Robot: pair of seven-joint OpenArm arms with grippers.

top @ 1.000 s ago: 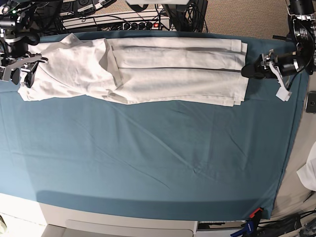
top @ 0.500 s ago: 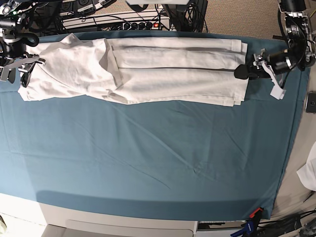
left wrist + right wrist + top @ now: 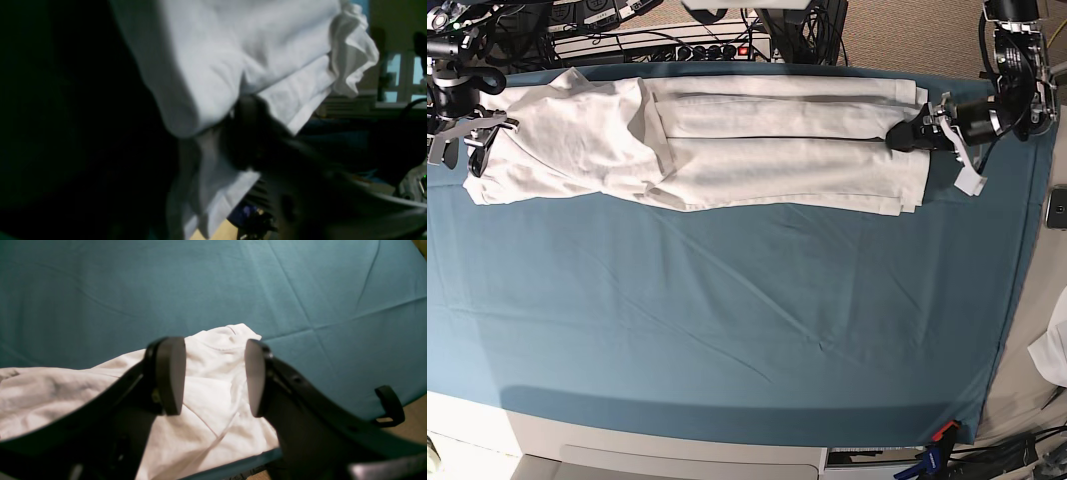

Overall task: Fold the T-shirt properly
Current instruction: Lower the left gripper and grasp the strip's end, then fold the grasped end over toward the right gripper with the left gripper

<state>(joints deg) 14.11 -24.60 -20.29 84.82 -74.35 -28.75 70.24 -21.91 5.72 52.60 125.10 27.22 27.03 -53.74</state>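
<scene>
Left claw (image 3: 247,133) blurred, dark.

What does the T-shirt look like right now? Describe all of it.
The T-shirt is plain white, thin and slightly wrinkled, folded into a long strip along the far side of the teal table cover. Dark fold lines run lengthwise. Its looser, rumpled end lies by the right gripper, whose jaws stand open; the left gripper reaches into the layered opposite end.

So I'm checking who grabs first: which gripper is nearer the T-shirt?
Left. The left gripper has its fingers in the T-shirt hem; the right gripper hovers open above the collar end.
</scene>
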